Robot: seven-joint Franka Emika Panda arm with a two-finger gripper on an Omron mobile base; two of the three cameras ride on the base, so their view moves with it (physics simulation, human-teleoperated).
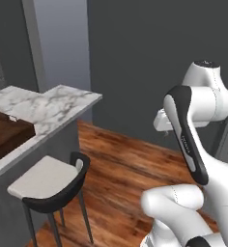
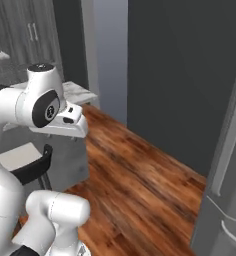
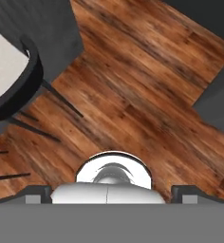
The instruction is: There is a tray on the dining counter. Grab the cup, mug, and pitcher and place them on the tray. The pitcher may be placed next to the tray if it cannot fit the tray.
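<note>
One tray (image 1: 7, 134), dark brown wood with a low rim, sits on the white marble dining counter (image 1: 53, 108) at the far left of the left base view. One stool (image 1: 46, 182), pale seat and black curved back, stands against the counter's grey front. Gripper (image 3: 112, 192): fingertips set wide apart, holding nothing, pointing down over bare wooden floor (image 3: 133, 109), well apart from the tray and to its right.
</note>
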